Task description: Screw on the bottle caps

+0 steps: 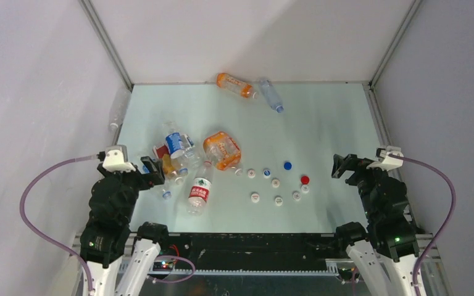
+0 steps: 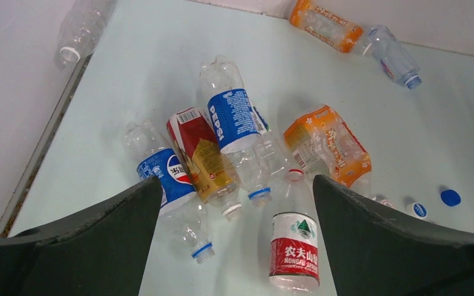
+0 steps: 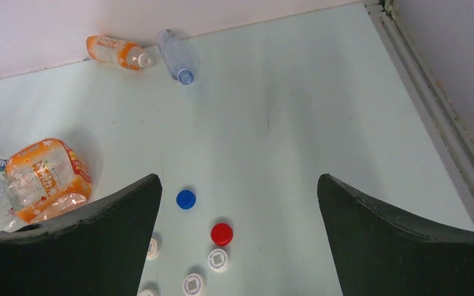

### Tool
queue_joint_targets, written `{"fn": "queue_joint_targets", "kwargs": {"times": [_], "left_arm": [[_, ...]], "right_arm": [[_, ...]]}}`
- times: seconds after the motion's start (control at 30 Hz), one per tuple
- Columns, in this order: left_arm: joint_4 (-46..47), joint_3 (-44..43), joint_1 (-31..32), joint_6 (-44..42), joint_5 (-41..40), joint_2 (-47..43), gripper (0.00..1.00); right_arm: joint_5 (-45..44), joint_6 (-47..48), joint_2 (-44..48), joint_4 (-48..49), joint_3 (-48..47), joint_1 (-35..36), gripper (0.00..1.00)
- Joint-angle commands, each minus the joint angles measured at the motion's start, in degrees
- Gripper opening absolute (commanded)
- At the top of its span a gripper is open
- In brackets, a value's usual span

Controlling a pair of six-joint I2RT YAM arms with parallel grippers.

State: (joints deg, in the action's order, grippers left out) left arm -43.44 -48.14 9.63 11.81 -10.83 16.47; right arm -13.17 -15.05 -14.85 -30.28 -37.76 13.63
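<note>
L hand (image 1: 152,168): spread, empty, beside bottles (image 1: 199,192).
R hand (image 1: 343,166): spread, empty, right of caps (image 1: 275,183).
caps: loose on bench (image 1: 327,117).
bottles: lying, mostly left.

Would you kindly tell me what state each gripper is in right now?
Left gripper: open, holding nothing.
Right gripper: open, holding nothing.

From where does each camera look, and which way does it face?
Top external: above, behind the arms, looking down on the table; shows both arms, left gripper and right gripper.
Left wrist: on the left arm, facing forward over the bottles; its fingers show.
Right wrist: on the right arm, facing the caps and far wall; its fingers show.
Shared: both wrist views show the red cap.
</note>
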Motion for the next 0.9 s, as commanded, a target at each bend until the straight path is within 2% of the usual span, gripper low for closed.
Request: {"fn": "queue_joint_targets", "kwargs": {"times": [0.0, 0.2, 0.4, 0.5, 0.57, 0.6, 0.67, 0.73, 0.87], "left_arm": [[0.61, -2.91, 0.22, 2.35, 0.63, 2.42, 1.00], [-2.16, -5.16, 0.22, 3.69, 2.37, 6.01, 1.00], [-8.02, -9.04, 0.22, 5.27, 14.06, 15.25, 1.00], [-10.08, -9.44, 0.37, 6.02, 19.14, 20.57, 1.00], [-10.89, -9.10, 1.67, 6.10, 20.69, 24.12, 1.00], [-10.59, -8.56, 2.53, 6.33, 19.43, 26.18, 1.00], [-9.58, -7.80, 6.78, 7.31, 15.87, 28.99, 1.00], [-8.90, -7.64, 11.04, 8.35, 12.10, 32.23, 1.00], [-7.71, -7.16, 16.97, 10.84, 4.09, 38.23, 1.00]], "right_arm": [[1.14, -0.93, -1.60, -0.77, -2.68, 0.22, 1.00], [3.26, -1.87, -5.12, -3.60, -4.02, 0.25, 0.99], [5.22, -6.77, -16.53, -10.80, -9.00, 0.12, 1.00], [4.98, -14.82, -21.35, -15.42, -13.14, -0.04, 0.99], [9.26, -16.89, -22.98, -15.15, -14.31, -0.19, 0.99], [14.92, -17.05, -23.08, -14.36, -13.86, -0.23, 0.99], [19.60, -17.89, -22.50, -11.53, -11.75, -0.26, 0.99], [22.41, -17.29, -21.37, -7.29, -8.84, -0.42, 0.99], [24.40, -14.41, -20.50, -5.91, -6.34, -0.90, 0.99]]}}
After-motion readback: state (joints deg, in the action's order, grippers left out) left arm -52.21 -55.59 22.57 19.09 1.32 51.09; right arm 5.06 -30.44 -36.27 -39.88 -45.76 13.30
